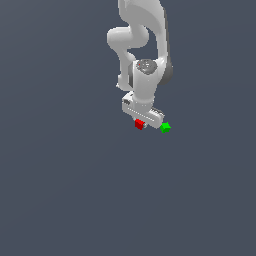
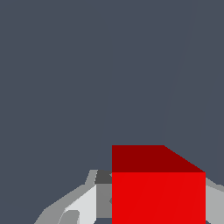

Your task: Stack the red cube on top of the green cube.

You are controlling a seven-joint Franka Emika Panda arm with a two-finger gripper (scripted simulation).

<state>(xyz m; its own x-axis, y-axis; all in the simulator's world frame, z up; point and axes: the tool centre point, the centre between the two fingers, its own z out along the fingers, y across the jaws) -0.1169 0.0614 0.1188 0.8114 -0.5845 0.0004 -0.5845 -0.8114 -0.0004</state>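
Arm: one white Panda arm (image 1: 142, 45) reaches down from the upper middle of the exterior view, wrist pointing down at the tabletop (image 1: 60, 190).
Gripper: the white gripper (image 1: 142, 120) sits low over the grey surface, its body lying on a diagonal in the exterior view.
Fingers: in the wrist view a pale grey finger (image 2: 81, 203) shows on one side of the red cube and a sliver of the other finger (image 2: 214, 203) on the opposite side; the fingers sit close in against the cube, which lies between them. Whether they press on it firmly enough to hold it I cannot tell.
Red cube: the red cube (image 1: 139, 124) (image 2: 158, 192) shows at the lower edge of the gripper body in the exterior view. In the wrist view it fills the lower part of the picture, one bright face and one darker face visible.
Green cube: the green cube (image 1: 165, 127) rests on the tabletop just beside the gripper, toward the exterior view's right of the red cube and apart from it. It does not show in the wrist view.
Stack status: the red cube is not on the green cube.
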